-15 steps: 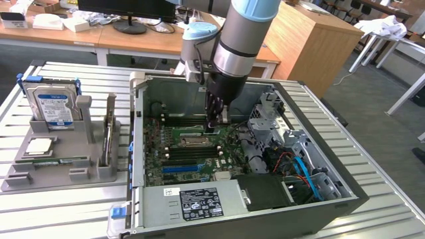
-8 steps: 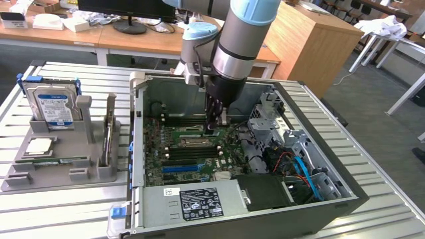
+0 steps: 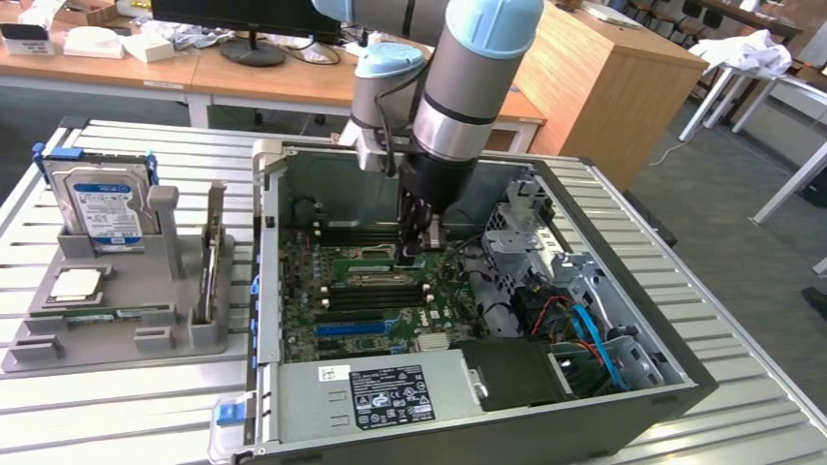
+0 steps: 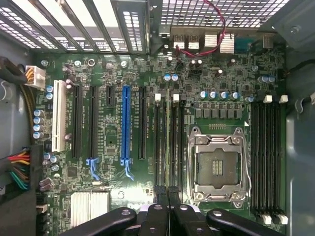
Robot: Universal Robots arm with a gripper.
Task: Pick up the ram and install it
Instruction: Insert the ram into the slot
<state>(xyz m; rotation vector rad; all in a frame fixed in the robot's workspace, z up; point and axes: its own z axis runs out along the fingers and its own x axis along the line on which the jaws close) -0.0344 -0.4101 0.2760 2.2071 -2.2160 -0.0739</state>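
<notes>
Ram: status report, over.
Gripper shut on the ram. Held edge-on above the slots beside the CPU socket. Nothing seen blocking them.

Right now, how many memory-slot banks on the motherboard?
2. One bank beside the CPU socket, under the tool gripping the ram; the other across the socket, near the case wall.
</notes>
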